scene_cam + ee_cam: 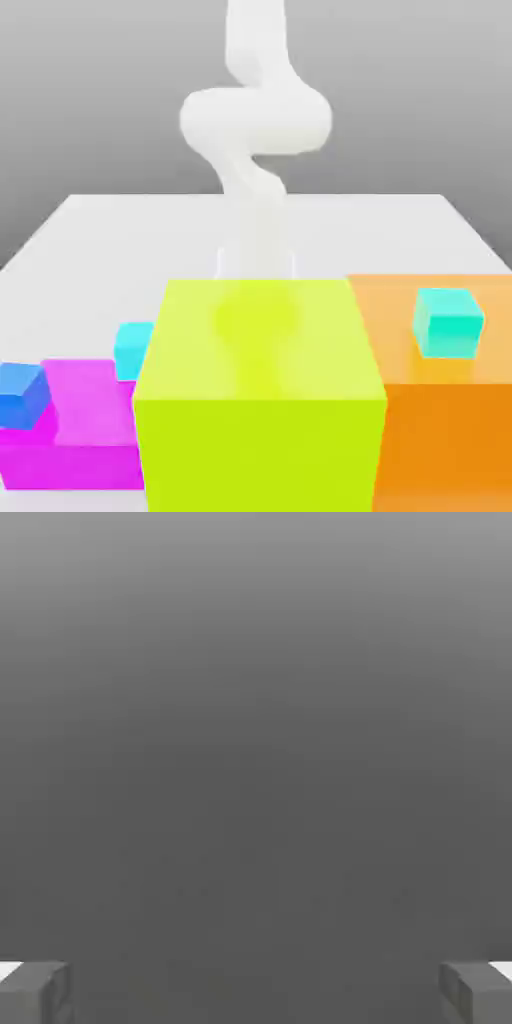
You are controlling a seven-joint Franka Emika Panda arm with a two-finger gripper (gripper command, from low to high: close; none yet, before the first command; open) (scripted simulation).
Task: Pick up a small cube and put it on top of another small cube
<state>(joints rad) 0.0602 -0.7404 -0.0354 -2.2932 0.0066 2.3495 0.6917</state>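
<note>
Your claw (256, 992) is spread wide, operator: in the hand view one grey fingertip (35, 990) sits at one corner and its partner at the other, with nothing but plain grey ground between them. Nothing is pinched.

Over to the exterior view. The white arm (255, 150) rises behind the big yellow-green block (260, 400), which stands front and centre on the white worktop (100, 230) and hides the arm's lower end. To the exterior view's right, touching the yellow-green block's side, you have a large orange block (450, 430), and a small teal cube (449, 322) rests on top of it. To the exterior view's left lies a large flat magenta block (80, 440), lower than its neighbours. A small blue cube (22, 394) perches on its left end, and a second small cyan cube (132, 349) sits at its far right, just beside the yellow-green block.

A paler pink patch (92, 403) shows on top of the magenta block; that may be your small pink cube, but I cannot tell it apart from the block beneath it.
</note>
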